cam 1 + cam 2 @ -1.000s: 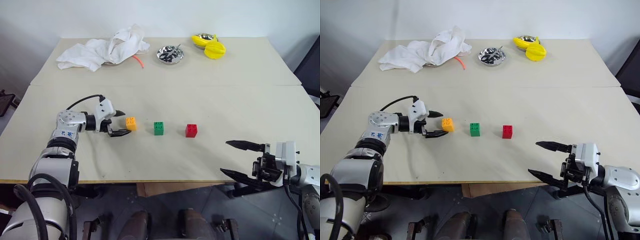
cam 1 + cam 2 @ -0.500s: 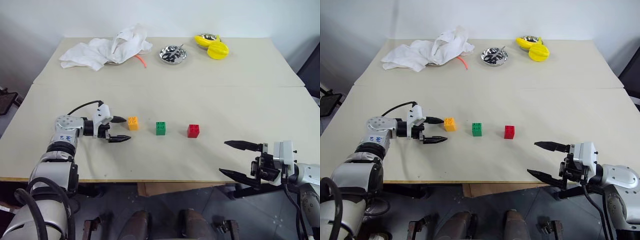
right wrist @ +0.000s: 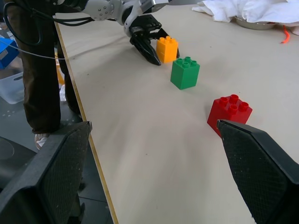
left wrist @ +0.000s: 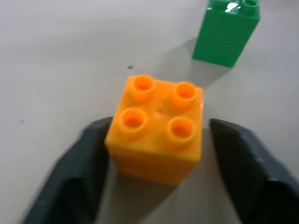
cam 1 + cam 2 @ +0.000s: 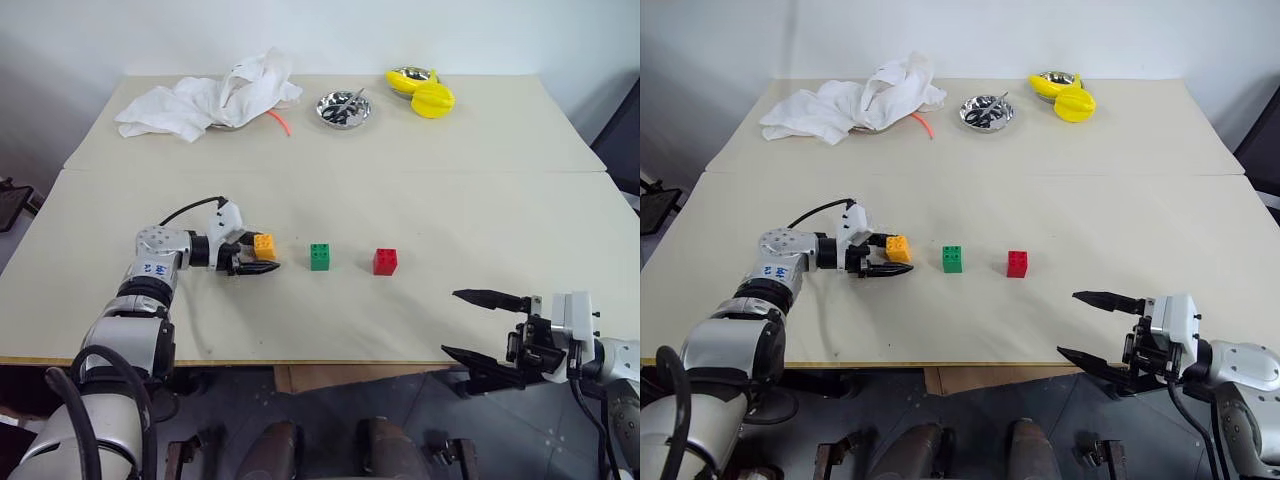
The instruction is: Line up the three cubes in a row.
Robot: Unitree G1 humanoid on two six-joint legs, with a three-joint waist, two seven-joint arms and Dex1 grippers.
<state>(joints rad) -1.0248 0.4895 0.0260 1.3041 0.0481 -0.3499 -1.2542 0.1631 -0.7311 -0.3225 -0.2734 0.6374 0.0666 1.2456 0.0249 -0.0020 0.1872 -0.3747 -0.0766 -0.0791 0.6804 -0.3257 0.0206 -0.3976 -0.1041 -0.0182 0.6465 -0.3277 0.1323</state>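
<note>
Three studded cubes stand in a row on the table: orange-yellow (image 5: pixel 264 245), green (image 5: pixel 320 257) and red (image 5: pixel 385 262). My left gripper (image 5: pixel 262 253) straddles the orange-yellow cube (image 4: pixel 156 130) with its jaws drawn in. One finger (image 4: pixel 88 154) lies against the cube's side. The other finger (image 4: pixel 233 154) keeps a thin gap. The cube rests on the table. My right gripper (image 5: pixel 451 322) hangs open and empty over the table's front right part, below and right of the red cube (image 3: pixel 230 112).
At the back of the table (image 5: pixel 450 200) lie a crumpled white cloth (image 5: pixel 205 100), a small metal bowl (image 5: pixel 341 108) and a yellow lemon-shaped object (image 5: pixel 430 98). What looks like a person's trouser leg (image 3: pixel 42 70) stands beside the table edge in the right wrist view.
My left gripper has slid right onto the orange-yellow cube and its jaws have narrowed around it. The right gripper has stayed in place, still open.
</note>
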